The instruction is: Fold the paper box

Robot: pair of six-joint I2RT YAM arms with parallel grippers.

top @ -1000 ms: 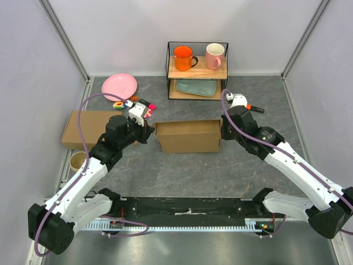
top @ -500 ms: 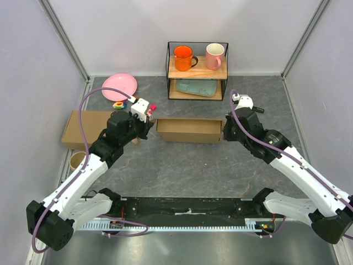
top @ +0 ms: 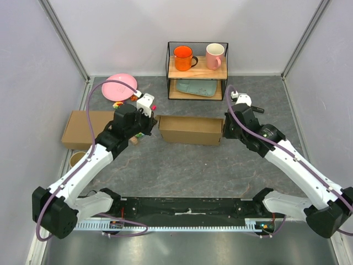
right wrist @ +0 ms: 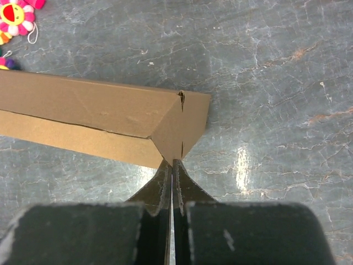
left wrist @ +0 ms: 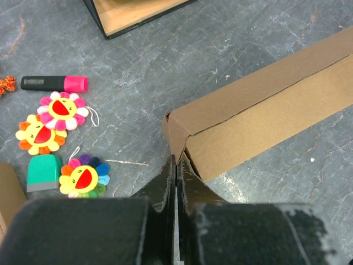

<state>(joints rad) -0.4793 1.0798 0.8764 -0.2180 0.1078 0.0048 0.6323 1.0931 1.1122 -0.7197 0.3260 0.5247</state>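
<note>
Well left of the left gripper (left wrist: 176, 161) lies a second, closed cardboard box (top: 88, 127), with a pink plate (top: 119, 86) beyond it. Just left of that claw, on the grey table (top: 182, 171), are three flower-face plush charms (left wrist: 62, 110) and a pink-capped highlighter (left wrist: 54, 83). The left claw's fingers are closed on the thin cardboard at the lower corner of the left end of the paper box (top: 190, 131). The paper box lies long, shallow and folded up between the two claws. Behind it stands a wire shelf (top: 197, 70) holding an orange mug (top: 182, 57) and a pink mug (top: 214, 55). The right gripper (right wrist: 172, 163) also has its fingers closed on the thin cardboard at the near corner of the box's right end.
</note>
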